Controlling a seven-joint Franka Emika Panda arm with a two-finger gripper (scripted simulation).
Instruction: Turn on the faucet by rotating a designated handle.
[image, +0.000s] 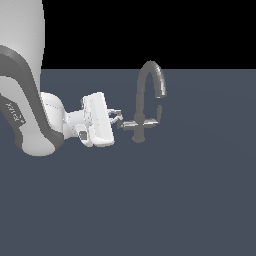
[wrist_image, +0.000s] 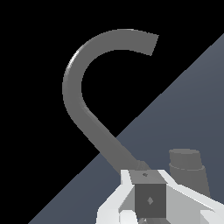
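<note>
One faucet (image: 145, 100) stands upright toward the far edge of the dark grey surface (image: 150, 200), spout hooked to the exterior view's right. My gripper (image: 120, 119) lies level beside it — fingertips (image: 118, 114) slightly apart at the tip of the handle (image: 129, 125), which points opposite the hook. Contact with the lever: cannot tell.

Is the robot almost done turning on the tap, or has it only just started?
Early to middle. Done: the arm has reached the faucet, and its pincer sits right at the tip of the handle that points away from the spout's hook. In hand: the wrist view shows nothing between the fingers. Left: swinging the handle round; no water shows.
</note>
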